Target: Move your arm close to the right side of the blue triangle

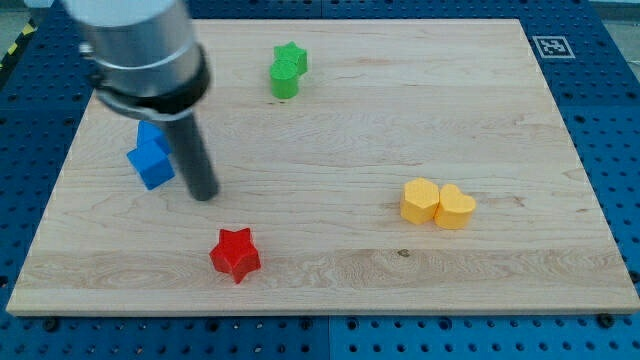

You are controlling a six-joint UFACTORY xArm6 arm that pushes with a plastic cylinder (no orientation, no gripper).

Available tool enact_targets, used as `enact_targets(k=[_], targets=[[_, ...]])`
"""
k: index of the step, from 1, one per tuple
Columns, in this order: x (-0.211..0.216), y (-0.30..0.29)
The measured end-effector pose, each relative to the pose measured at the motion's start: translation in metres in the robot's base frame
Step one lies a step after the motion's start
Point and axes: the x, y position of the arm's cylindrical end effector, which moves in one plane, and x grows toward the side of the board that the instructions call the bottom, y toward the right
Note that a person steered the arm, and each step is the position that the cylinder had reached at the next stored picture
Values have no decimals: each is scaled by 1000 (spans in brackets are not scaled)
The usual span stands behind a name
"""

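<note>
A: Big picture first: the wooden board (330, 260) fills the frame, pale and flat, sitting on a blue pegboard bench (620, 110) with a printed marker tag (551, 46) at the view's top right corner.

B: And the arm's grey housing (140, 50) looms at the view's top left, the rod dropping down from it. No jaws on this rig, so nothing's grasped, just a bare rod.

A: My tip (203, 195) sits just beside the blue block (150, 156), on its right flank. Shape's blocky from here, hard to call a triangle.

B: I'd say it's nearly there. Best to creep in and stop short of contact, or the block skids left toward the edge.

A: Plenty of room otherwise. Yellow heart pair (437, 203) well apart at the right, red star (235, 253) below, green star (288, 69) up top.
</note>
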Motion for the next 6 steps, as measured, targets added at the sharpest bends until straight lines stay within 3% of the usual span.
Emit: enact_targets(k=[2, 3, 6], targets=[[-107, -2], [-99, -33], [-69, -45]])
